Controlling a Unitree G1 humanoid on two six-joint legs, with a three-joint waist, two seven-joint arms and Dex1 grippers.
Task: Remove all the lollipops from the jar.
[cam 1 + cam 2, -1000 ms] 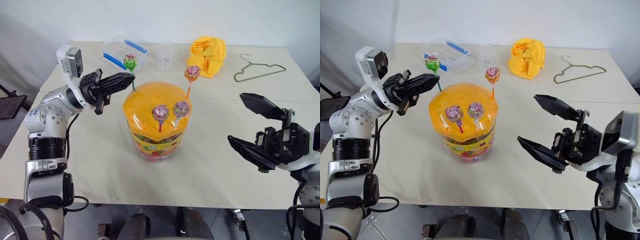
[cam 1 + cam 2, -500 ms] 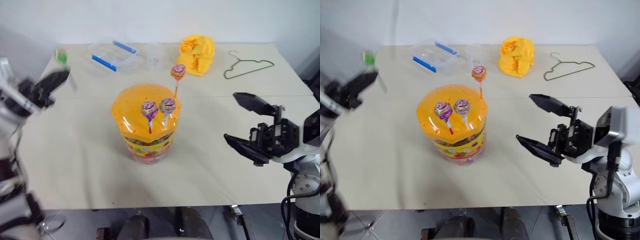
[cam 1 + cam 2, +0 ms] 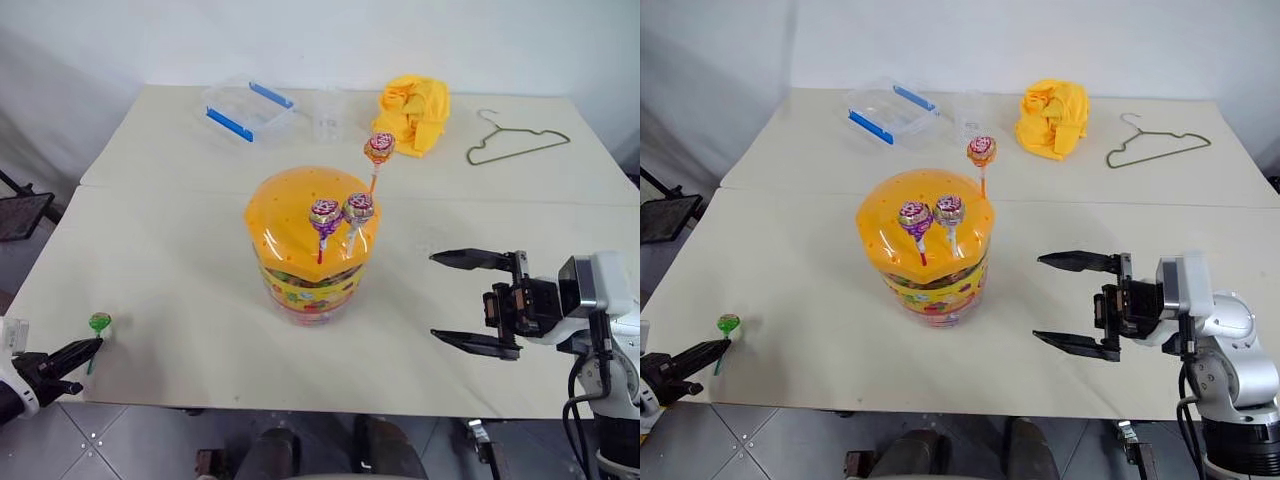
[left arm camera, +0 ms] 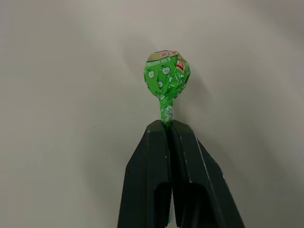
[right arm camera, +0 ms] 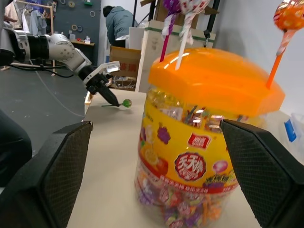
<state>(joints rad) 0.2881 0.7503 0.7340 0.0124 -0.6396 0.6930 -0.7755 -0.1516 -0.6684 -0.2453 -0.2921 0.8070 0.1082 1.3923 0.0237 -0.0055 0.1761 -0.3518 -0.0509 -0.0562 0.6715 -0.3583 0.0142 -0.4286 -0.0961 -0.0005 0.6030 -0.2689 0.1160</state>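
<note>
Jar sits mid-bench, orange domed lid on, sweets visible through the clear wall. Three lollipops stuck in the lid: orange-stick one at the far right edge, red-stick one and white-stick one side by side on the near face. Green lollipop is out of the jar, at the near left corner of the bench, well apart from the jar.

Progress, judged: one of four removed, three left; green one not yet let go, so its drop-off isn't finished.

Left end effector low at the near left bench edge; fingers pressed together on the green stick, pinching it just under the candy head, clear in the left wrist view. Can't tell if the candy touches the bench.

Right end effector spread wide, holding nothing, to the right of the jar, near but not touching, jaws facing the jar's side.

Beyond: clear box with blue clips, yellow cloth, wire hanger at the far side.
</note>
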